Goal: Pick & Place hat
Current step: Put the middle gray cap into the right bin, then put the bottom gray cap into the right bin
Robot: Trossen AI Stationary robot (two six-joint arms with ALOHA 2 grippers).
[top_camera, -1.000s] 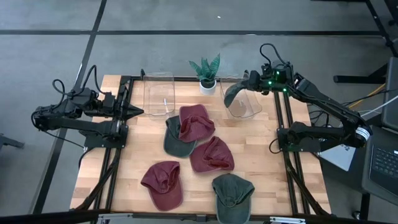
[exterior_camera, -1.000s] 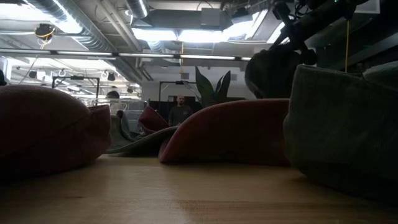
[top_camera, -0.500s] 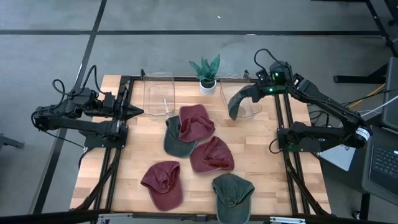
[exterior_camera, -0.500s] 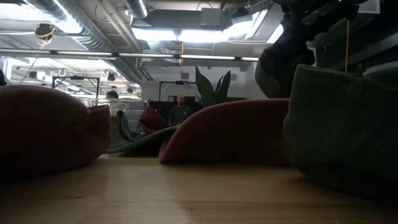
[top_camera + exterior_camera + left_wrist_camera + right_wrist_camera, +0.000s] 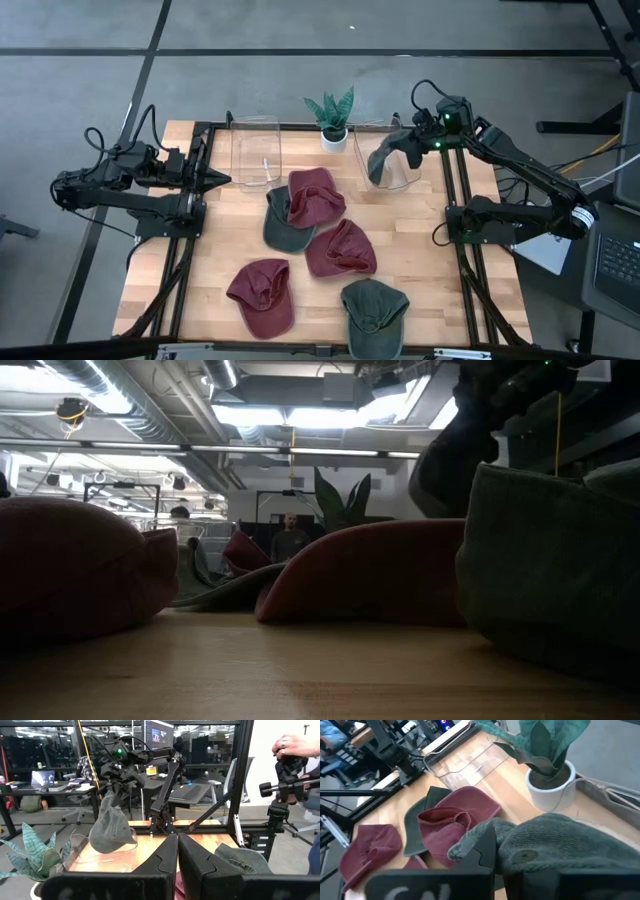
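Surroundings: five hats lie on the wooden counter [image 5: 225, 250] — a red hat [image 5: 314, 196] overlapping a dark green one [image 5: 279, 224], another red hat [image 5: 341, 249] at the middle, a third red one [image 5: 262, 295] toward the near edge and a green hat [image 5: 374, 307] beside it.
Far edge: a potted plant [image 5: 332, 116] stands between a left clear bin [image 5: 256, 148] and a right clear bin [image 5: 405, 176].
Room: a person [image 5: 290, 541] stands well behind the counter.
Held hat: a grey-green hat [image 5: 381, 160], limp, hanging by its crown over the right clear bin, off the counter.
Right gripper [image 5: 411, 141]: clenched on the grey-green hat's fabric, raised above the right bin.
Left gripper [image 5: 220, 180]: fingers pressed together, holding nothing, at the counter's left edge near the left clear bin.
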